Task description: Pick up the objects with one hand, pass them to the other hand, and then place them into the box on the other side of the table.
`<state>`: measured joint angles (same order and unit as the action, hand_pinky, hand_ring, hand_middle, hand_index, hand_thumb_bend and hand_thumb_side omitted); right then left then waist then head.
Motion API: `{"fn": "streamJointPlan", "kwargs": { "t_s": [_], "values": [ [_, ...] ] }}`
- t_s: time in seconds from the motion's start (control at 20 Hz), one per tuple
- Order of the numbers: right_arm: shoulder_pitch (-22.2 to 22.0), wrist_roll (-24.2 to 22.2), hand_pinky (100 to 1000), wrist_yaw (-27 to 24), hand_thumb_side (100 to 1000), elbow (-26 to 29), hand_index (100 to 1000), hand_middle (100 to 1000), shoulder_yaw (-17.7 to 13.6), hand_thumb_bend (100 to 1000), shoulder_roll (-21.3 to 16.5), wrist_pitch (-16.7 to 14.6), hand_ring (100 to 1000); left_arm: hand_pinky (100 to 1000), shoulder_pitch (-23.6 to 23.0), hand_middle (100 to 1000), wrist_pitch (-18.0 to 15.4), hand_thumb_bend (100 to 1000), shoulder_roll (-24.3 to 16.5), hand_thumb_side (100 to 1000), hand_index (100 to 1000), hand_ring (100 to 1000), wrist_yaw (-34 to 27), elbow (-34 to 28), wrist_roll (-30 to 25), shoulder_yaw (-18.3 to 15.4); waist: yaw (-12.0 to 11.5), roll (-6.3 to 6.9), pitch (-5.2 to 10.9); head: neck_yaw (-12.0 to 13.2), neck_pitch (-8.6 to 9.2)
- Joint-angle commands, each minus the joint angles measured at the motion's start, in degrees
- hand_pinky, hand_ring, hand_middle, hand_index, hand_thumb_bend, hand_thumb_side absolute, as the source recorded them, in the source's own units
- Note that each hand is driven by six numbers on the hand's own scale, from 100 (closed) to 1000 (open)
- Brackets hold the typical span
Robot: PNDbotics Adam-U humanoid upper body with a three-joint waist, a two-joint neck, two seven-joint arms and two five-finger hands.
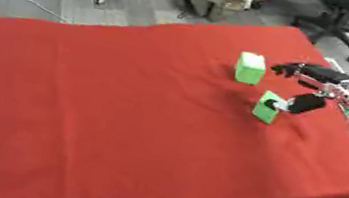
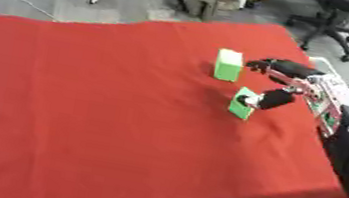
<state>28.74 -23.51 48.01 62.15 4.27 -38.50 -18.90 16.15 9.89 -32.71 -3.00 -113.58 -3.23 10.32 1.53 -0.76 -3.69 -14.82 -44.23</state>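
Fingers of the right hand [image 1: 317, 89] spread wide, thumb touching the nearer green block [image 1: 268, 106] on the red table [image 1: 122, 112].

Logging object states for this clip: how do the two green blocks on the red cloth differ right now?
The far green block stands upright and free on the red cloth; the near green block is tilted. The right robot hand has its thumb on the near green block, with its fingers reaching toward the far one without clearly touching it. The far green block looks slightly taller. Both are the same bright green and boxy.
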Motion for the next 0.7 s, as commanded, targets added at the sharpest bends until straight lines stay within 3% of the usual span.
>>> {"fn": "streamJointPlan", "kwargs": {
  "t_s": [0.05,0.45,0.7],
  "values": [
    [0.90,0.23,870,1.25,666,-2.01,993,840,-0.82,368,-0.40,-0.03,855,854,0.46,569,0.02,680,-0.25,634,791,682,0.28,-1.01,-0.09,-0.28,0.05,0.09,0.57,-0.28,0.11],
    [1.23,2.59,866,3.14,633,-6.09,962,797,-0.78,334,1.44,-0.53,837,854,0.34,568,-0.13,680,-0.01,634,790,682,0.10,-1.01,-0.02,-0.19,-0.10,0.15,0.47,-0.53,0.11],
    [1.48,6.39,850,3.82,568,-7.54,865,701,-1.04,262,2.43,-0.36,789,854,0.23,567,-0.05,671,0.11,636,790,681,0.07,-1.01,0.05,-0.14,-0.23,0.19,0.42,-0.71,0.11]
  ]
}}
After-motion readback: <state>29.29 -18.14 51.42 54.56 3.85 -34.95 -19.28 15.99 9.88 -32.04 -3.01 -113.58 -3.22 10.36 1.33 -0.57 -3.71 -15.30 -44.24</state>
